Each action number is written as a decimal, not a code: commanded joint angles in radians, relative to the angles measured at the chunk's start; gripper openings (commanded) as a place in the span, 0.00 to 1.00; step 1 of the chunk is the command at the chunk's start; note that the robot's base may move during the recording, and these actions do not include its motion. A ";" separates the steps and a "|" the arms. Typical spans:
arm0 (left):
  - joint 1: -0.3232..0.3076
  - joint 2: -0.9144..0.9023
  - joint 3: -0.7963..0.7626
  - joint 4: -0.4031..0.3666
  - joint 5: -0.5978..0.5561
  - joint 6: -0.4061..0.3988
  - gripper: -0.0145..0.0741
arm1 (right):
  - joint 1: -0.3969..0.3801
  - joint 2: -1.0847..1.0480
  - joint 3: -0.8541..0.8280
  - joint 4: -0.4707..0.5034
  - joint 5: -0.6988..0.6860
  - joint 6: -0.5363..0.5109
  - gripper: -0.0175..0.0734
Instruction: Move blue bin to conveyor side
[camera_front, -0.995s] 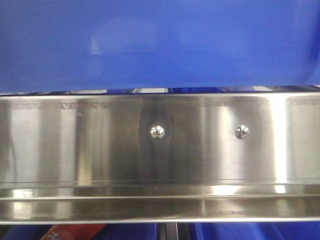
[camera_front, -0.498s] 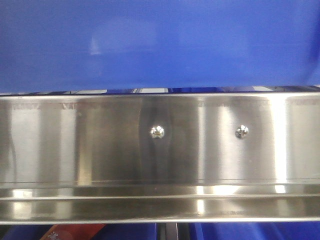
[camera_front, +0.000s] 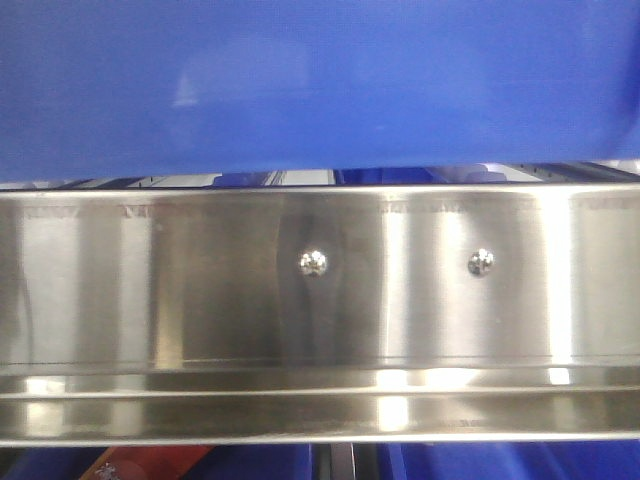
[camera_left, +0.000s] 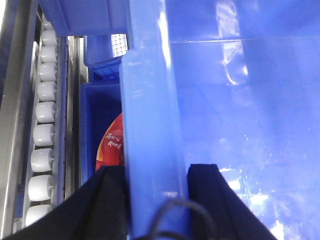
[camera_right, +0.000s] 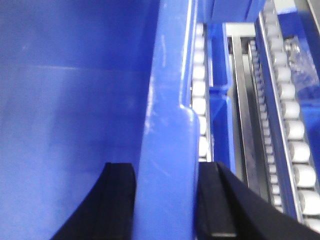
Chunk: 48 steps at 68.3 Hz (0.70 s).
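Observation:
The blue bin (camera_front: 320, 90) fills the top of the front view, its bottom edge just above a steel rail. In the left wrist view my left gripper (camera_left: 156, 175) is shut on the blue bin's thick rim (camera_left: 150, 125), one black finger on each side. In the right wrist view my right gripper (camera_right: 167, 172) is shut on the bin's opposite rim (camera_right: 167, 130) the same way. The bin's smooth inside (camera_right: 70, 100) shows empty. The conveyor with its grey belt and red frame is out of view.
A shiny steel rail (camera_front: 150, 290) with two screws (camera_front: 313, 262) spans the front view. Rows of white rollers (camera_left: 42, 135) (camera_right: 295, 135) run beside the bin. Another blue bin holding a red packet (camera_left: 112, 145) sits below to the left.
The blue bin's lower edge has risen slightly in the front view, widening the gap above the steel rail. Both grips are unchanged.

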 joint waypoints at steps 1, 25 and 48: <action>0.002 -0.022 -0.013 0.039 -0.072 0.003 0.15 | -0.007 -0.031 -0.013 -0.067 -0.102 -0.017 0.11; 0.002 -0.022 -0.013 0.039 -0.072 0.003 0.15 | -0.007 -0.029 -0.013 -0.067 -0.223 -0.017 0.11; 0.002 -0.022 -0.013 0.039 -0.072 0.003 0.15 | -0.007 -0.029 -0.013 -0.067 -0.280 -0.017 0.11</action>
